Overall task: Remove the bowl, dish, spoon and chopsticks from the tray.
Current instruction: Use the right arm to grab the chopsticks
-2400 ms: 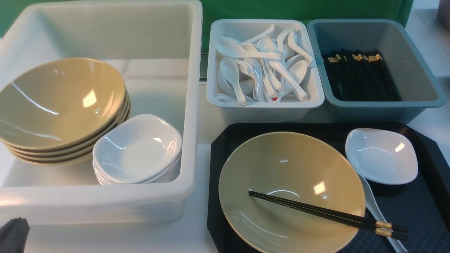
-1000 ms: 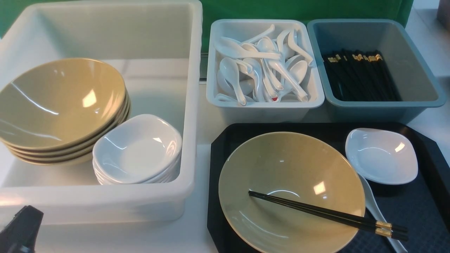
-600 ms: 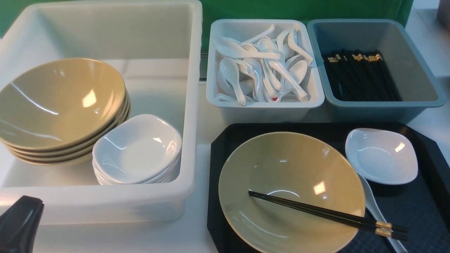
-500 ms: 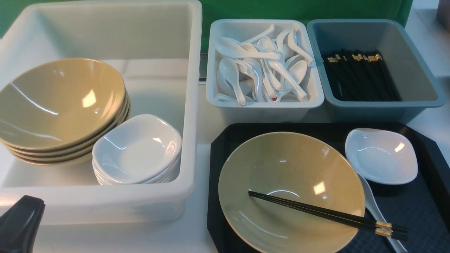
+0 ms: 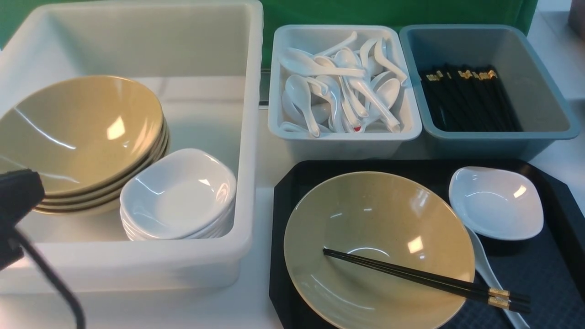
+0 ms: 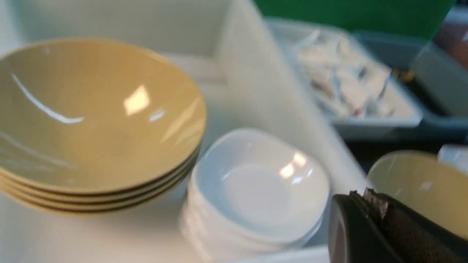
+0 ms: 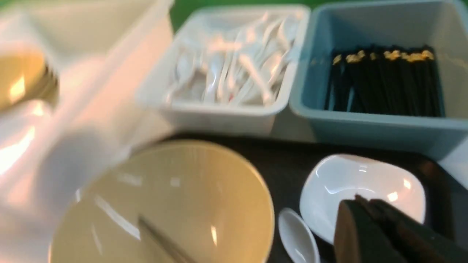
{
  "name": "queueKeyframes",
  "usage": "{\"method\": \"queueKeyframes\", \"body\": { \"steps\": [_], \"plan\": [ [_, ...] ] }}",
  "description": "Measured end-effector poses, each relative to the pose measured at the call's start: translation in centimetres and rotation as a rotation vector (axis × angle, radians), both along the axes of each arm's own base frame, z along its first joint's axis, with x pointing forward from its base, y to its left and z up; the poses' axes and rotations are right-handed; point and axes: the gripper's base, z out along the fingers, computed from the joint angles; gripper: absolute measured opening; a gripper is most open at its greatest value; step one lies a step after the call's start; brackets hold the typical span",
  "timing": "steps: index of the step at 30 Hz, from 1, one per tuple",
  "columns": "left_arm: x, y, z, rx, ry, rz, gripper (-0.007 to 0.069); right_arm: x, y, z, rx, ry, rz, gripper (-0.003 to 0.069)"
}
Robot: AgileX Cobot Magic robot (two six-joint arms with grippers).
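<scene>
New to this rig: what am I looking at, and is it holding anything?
Two robot arms, each with a gripper and a wrist camera. The front view looks out from between the arms; the other two come from the wrists. A black tray carries a tan bowl with black chopsticks resting in it, a white dish and a white spoon. Around it are a white tub of stacked bowls and dishes, a bin of spoons and a bin of chopsticks. The left gripper and right gripper are both shut, holding nothing.
</scene>
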Motion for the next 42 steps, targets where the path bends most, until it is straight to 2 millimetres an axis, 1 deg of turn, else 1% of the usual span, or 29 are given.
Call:
{"method": "queueKeyframes", "body": {
  "steps": [1, 2, 5, 6, 8, 9, 10, 11, 12, 13, 14, 16, 17, 18, 19, 21, 22, 25, 27, 29, 30, 32, 34, 35, 36, 38, 39, 41, 42],
  "plan": [
    [0.2, 0.0, 0.0, 0.012, 0.012, -0.007, -0.0011, -0.1, 0.0, 0.5, 0.005, -0.013, 0.000, 0.0034],
    [1.1, -0.2, 0.1, 0.081, 0.091, -0.063, -0.0011, 1.2, 0.9, 1.4, -0.113, 0.079, 0.067, 0.0033],
    [2.6, -1.5, -0.4, 0.192, 0.222, -0.224, -0.0011, 3.4, 2.7, 2.6, -0.329, 0.248, 0.198, 0.0033],
    [2.9, -2.2, -0.7, 0.217, 0.251, -0.285, -0.0011, 3.8, 3.0, 2.6, -0.371, 0.292, 0.224, 0.0033],
    [3.7, -4.1, -1.9, 0.274, 0.339, -0.417, -0.0011, 5.6, 4.5, 2.4, -0.497, 0.396, 0.320, 0.0034],
    [3.8, -4.3, -2.0, 0.277, 0.345, -0.429, -0.0011, 5.7, 4.6, 2.3, -0.509, 0.409, 0.328, 0.0035],
    [4.2, -5.9, -2.9, 0.309, 0.394, -0.520, -0.0011, 6.9, 5.9, 1.9, -0.580, 0.461, 0.395, 0.0038],
    [4.2, -6.1, -3.0, 0.312, 0.399, -0.529, -0.0011, 7.0, 6.0, 1.8, -0.588, 0.470, 0.402, 0.0039],
    [4.3, -7.3, -3.6, 0.333, 0.420, -0.594, -0.0011, 7.8, 7.0, 1.3, -0.637, 0.509, 0.452, 0.0047],
    [4.4, -7.5, -3.7, 0.336, 0.426, -0.602, -0.0011, 8.1, 7.3, 1.1, -0.650, 0.518, 0.466, 0.0052],
    [4.6, -8.4, -4.1, 0.348, 0.432, -0.639, -0.0011, 8.7, 8.0, 0.7, -0.677, 0.542, 0.496, 0.0066],
    [4.8, -10.0, -4.6, 0.358, 0.418, -0.694, -0.0011, 10.3, 10.1, -0.6, -0.732, 0.590, 0.569, 0.0133],
    [4.9, -10.4, -4.8, 0.356, 0.413, -0.705, -0.0011, 10.6, 10.6, -1.0, -0.742, 0.603, 0.585, 0.0163],
    [4.9, -10.4, -4.8, 0.356, 0.409, -0.707, -0.0011, 10.6, 10.6, -1.0, -0.742, 0.603, 0.585, 0.0171],
    [5.1, -11.2, -5.0, 0.340, 0.397, -0.721, -0.0011, 11.5, 11.8, -2.0, -0.763, 0.637, 0.617, 0.0255],
    [5.2, -11.6, -4.9, 0.315, 0.379, -0.723, -0.0011, 12.2, 12.9, -3.3, -0.777, 0.676, 0.644, 0.0363],
    [5.2, -11.7, -4.9, 0.305, 0.370, -0.721, -0.0011, 12.5, 13.3, -3.9, -0.784, 0.695, 0.654, 0.0400],
    [5.3, -11.8, -4.8, 0.290, 0.355, -0.718, -0.0011, 13.1, 14.4, -5.5, -0.799, 0.726, 0.678, 0.0494],
    [5.3, -11.8, -4.7, 0.290, 0.348, -0.719, -0.0011, 13.6, 15.4, -7.0, -0.819, 0.753, 0.703, 0.0533],
    [5.4, -11.8, -4.7, 0.290, 0.344, -0.719, -0.0011, 13.9, 15.9, -7.9, -0.833, 0.762, 0.720, 0.0542],
    [5.4, -11.8, -4.7, 0.290, 0.343, -0.720, -0.0011, 13.9, 16.0, -8.0, -0.835, 0.763, 0.725, 0.0542],
    [5.4, -11.8, -4.7, 0.293, 0.338, -0.724, -0.0011, 14.5, 16.7, -9.5, -0.849, 0.780, 0.740, 0.0537],
    [5.4, -11.8, -4.7, 0.305, 0.331, -0.730, -0.0011, 15.0, 17.1, -10.6, -0.864, 0.793, 0.746, 0.0507],
    [5.4, -11.8, -4.7, 0.313, 0.328, -0.732, -0.0011, 15.2, 17.2, -11.1, -0.874, 0.798, 0.746, 0.0473],
    [5.4, -11.8, -4.7, 0.314, 0.327, -0.732, -0.0011, 15.2, 17.2, -11.3, -0.878, 0.802, 0.747, 0.0466],
    [5.5, -11.7, -4.8, 0.327, 0.322, -0.733, -0.0011, 15.3, 17.2, -11.8, -0.899, 0.824, 0.748, 0.0357],
    [5.5, -11.7, -4.8, 0.330, 0.321, -0.732, -0.0011, 15.3, 17.1, -11.8, -0.905, 0.840, 0.748, 0.0276],
    [5.5, -11.7, -4.8, 0.333, 0.320, -0.732, -0.0011, 15.2, 17.0, -11.3, -0.908, 0.849, 0.746, 0.0153],
    [5.5, -11.7, -4.8, 0.334, 0.320, -0.732, -0.0011, 15.1, 16.9, -10.5, -0.905, 0.842, 0.742, 0.0141]
  ]
}}
